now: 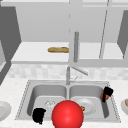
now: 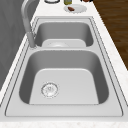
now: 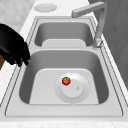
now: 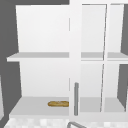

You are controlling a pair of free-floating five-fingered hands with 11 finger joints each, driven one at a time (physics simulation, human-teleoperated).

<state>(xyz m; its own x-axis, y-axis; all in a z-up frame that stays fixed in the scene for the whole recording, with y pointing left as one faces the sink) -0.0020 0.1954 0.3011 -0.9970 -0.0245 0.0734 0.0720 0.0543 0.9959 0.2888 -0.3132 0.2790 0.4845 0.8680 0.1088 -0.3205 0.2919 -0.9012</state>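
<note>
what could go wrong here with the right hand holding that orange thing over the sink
The right hand is curled round an orange thing above the sink's right rim; if the grip slips, it may drop into the right basin, onto the plate and the small tomato. The big red ball blocks part of the front view.

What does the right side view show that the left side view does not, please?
Right side view alone: a black hand above the sink's rim, fingers curled on something orange, and a small tomato on a plate in the near basin. Left side view alone: a drain strainer in the near basin and a plate holding brown food on the far counter. Both: the double sink and its faucet.
</note>
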